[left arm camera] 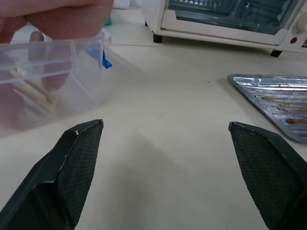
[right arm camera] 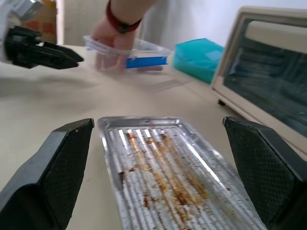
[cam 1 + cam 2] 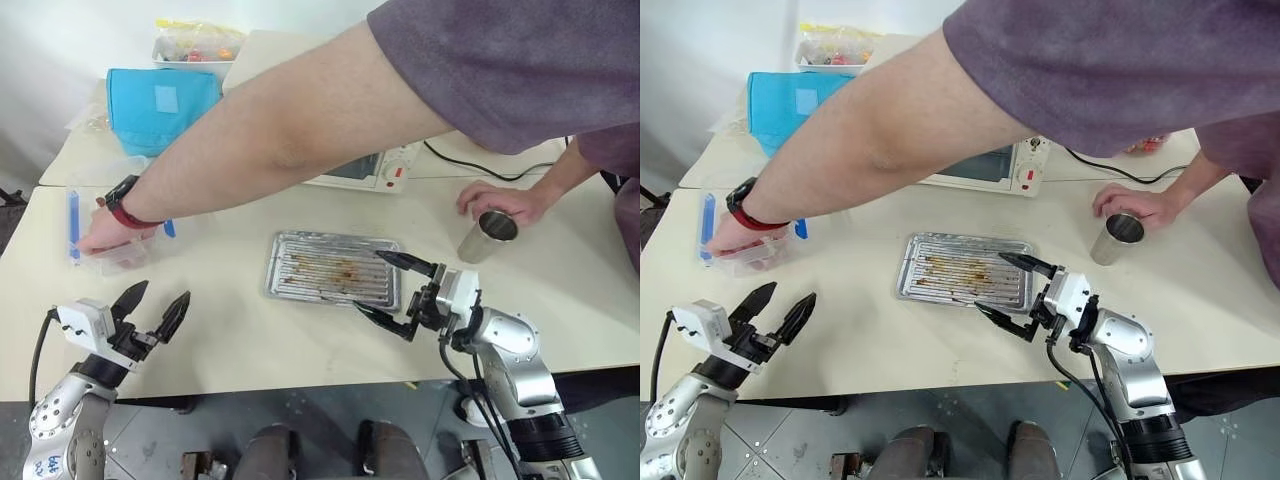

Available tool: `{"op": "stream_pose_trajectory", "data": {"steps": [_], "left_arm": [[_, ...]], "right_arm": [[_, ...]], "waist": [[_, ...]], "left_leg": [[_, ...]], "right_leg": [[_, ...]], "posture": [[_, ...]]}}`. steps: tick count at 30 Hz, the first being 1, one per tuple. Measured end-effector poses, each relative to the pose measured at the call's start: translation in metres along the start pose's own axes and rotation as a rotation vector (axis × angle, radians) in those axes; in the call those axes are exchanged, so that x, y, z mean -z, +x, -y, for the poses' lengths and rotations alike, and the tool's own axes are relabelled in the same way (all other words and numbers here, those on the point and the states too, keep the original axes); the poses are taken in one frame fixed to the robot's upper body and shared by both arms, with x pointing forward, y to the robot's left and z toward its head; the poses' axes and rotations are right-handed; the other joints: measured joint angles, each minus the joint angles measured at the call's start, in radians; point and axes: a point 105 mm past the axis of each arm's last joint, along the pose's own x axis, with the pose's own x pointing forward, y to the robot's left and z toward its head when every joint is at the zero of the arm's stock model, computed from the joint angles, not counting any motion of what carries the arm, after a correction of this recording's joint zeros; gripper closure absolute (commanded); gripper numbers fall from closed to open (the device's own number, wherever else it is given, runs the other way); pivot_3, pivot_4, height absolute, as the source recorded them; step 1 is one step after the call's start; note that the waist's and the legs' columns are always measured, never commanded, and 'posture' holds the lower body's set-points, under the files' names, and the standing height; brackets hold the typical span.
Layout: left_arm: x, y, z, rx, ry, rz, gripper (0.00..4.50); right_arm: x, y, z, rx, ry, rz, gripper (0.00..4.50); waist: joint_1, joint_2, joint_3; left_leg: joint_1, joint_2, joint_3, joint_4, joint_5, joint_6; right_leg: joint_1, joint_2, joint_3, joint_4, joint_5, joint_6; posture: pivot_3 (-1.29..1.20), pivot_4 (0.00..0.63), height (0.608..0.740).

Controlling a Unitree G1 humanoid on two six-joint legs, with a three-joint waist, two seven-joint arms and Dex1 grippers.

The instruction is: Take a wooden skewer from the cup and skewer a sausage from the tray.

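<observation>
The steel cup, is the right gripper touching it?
Apart. In the left eye view, bare table lies between the right gripper, open over the tray, and the cup, which a person's hand holds.

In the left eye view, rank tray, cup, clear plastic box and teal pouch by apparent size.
1. tray
2. teal pouch, close to the tray
3. clear plastic box, partly hidden by the person's hand, so unsure
4. cup

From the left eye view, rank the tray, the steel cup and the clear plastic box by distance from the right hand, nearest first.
1. The tray, directly under the open right hand.
2. The cup, beyond it on the robot's right, under a person's hand.
3. The clear plastic box, far across on the robot's left.
</observation>
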Motion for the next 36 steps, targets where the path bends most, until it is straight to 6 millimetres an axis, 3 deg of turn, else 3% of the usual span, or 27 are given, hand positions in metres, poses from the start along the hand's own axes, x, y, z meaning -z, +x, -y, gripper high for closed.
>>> {"op": "stream_pose_trajectory", "data": {"steps": [22,36], "left_arm": [[0.003,-0.007,0.005,-0.003,-0.048,0.001,0.07],[-0.002,-0.002,0.004,-0.007,-0.014,0.029,0.07]], "right_arm": [[0.001,-0.002,-0.013,-0.229,-0.075,-0.088,0.00],[-0.007,0.002,0.003,-0.074,-0.062,-0.002,0.00]], "waist": [[0.001,0.000,0.000],[0.001,0.000,0.000]], "left_leg": [[0.000,0.000,0.000,0.000,0.000,0.000],[0.000,0.000,0.000,0.000,0.000,0.000]], "right_leg": [[0.000,0.000,0.000,-0.001,0.000,0.000],[0.000,0.000,0.000,-0.001,0.000,0.000]], "posture": [[0.00,0.150,0.740],[0.00,0.150,0.740]]}}
